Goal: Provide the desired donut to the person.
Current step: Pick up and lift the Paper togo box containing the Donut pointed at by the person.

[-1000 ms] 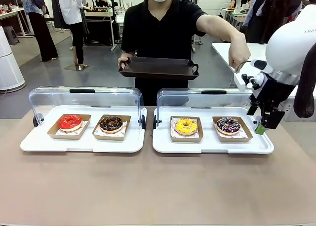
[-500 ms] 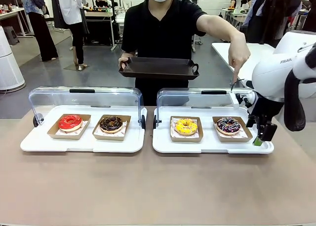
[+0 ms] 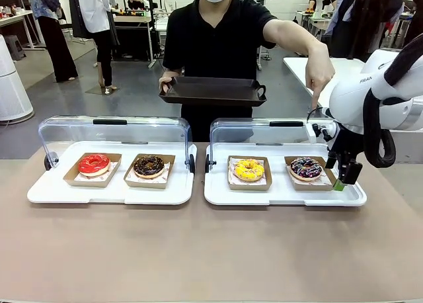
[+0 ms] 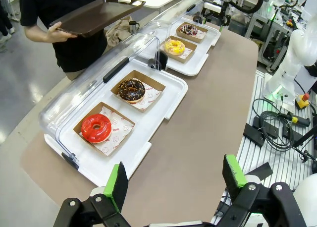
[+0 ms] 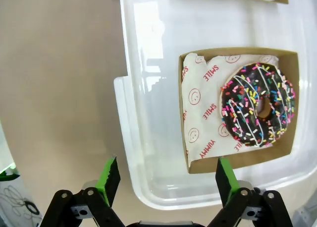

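The sprinkled donut is pointed at from above by the person's hand, so it is judged to be the one wanted. It lies in a cardboard box at the right end of the right-hand white tray, in front of the raised clear lid.

The right gripper is held at that tray's right edge, just beside the box. Its fingers are spread wide and nothing is held between them. The left gripper is held over the counter's left end, likewise wide open and empty.

For the step in hand, the cardboard should be taken rather than the icing. One finger is best set inside the box's front wall and one outside, well clear of the sprinkles. A gentle close is called for, and the box should be kept level when raised.

Room is tight on three sides. The tray's rim runs along the right and front edges, and the lid stands close behind the box. The yellow donut sits apart to the left. The open way is upward, then over the lid to the dark tray held beyond the counter's far edge. The pointing hand hangs above the lid's right end and would have to be avoided.
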Available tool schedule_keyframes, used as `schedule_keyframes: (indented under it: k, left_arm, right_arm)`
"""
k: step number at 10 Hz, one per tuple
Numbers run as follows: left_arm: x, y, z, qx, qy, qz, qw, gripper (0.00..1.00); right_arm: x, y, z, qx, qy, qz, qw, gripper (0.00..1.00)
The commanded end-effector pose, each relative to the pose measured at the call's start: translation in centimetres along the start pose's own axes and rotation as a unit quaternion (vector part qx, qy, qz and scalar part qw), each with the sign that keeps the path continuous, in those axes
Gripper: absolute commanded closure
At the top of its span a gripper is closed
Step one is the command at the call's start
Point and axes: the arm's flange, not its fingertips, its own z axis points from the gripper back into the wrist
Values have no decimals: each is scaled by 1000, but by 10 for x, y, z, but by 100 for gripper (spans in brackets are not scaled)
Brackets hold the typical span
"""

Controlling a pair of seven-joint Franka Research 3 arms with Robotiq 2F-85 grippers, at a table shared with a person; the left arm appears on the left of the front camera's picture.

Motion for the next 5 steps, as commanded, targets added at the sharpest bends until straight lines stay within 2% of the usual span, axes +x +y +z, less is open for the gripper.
schedule_keyframes:
  k: [1, 5]
  left_arm:
    - [-1, 0, 2, -3, -4, -7, 1000, 0]
    - [-1, 0, 2, -3, -4, -7, 1000, 0]
  right_arm:
    - [1, 8, -1, 2, 0, 5, 1000, 0]
    - [3, 3, -2, 2, 1, 4, 1000, 0]
